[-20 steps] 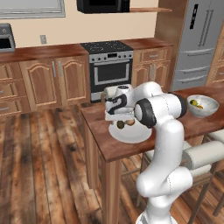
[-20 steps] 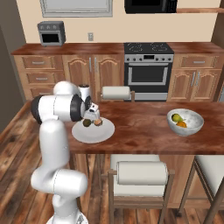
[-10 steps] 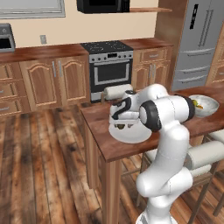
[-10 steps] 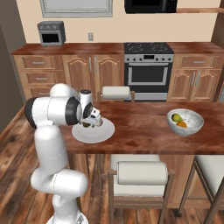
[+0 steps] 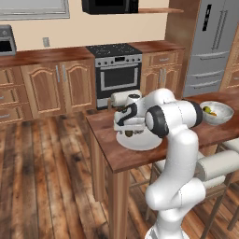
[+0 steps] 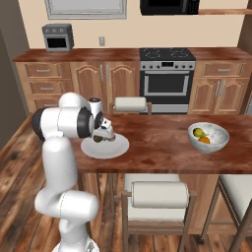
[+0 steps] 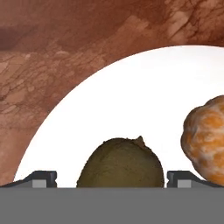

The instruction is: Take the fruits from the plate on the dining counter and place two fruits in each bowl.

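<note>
Jaws spread wide straddle the dark olive-brown fruit (image 7: 121, 162) on the plate (image 7: 131, 100), tan-orange fruit (image 7: 205, 140) beside it.

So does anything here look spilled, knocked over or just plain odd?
Nothing stands out. The plate lies flat on the dining counter with a dark olive-brown fruit and a tan-orange fruit on it, nothing spilled. The bowl stands upright with two fruits inside. The gripper hovers with jaws open around the olive-brown fruit.

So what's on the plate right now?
The plate carries a dark olive-brown fruit between the open end effector's fingertips and a tan-orange fruit beside it. The end effector covers part of the plate from the base views.
</note>
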